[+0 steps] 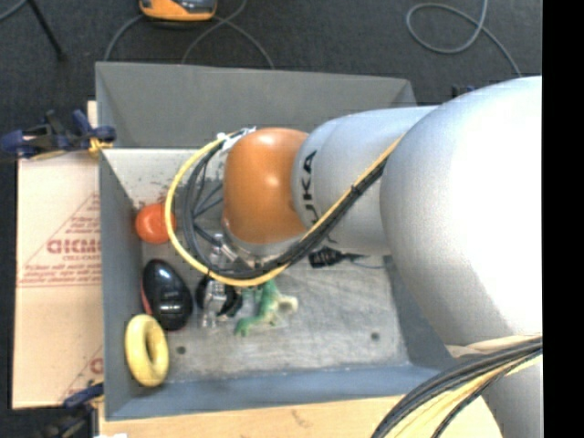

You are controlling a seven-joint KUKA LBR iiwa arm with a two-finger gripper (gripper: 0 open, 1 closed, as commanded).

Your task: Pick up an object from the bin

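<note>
Claw low in bin, front-left area, between black oval thing and green toy. Contact with either: can't tell. Open or closed: can't tell, orange cover blocks view. Nothing seen held. Orange ball further back by left wall, yellow ring in front-left corner. Suggest: centre on one item only, probably green toy, descend straight, clamp, lift clear of neighbours.
</note>
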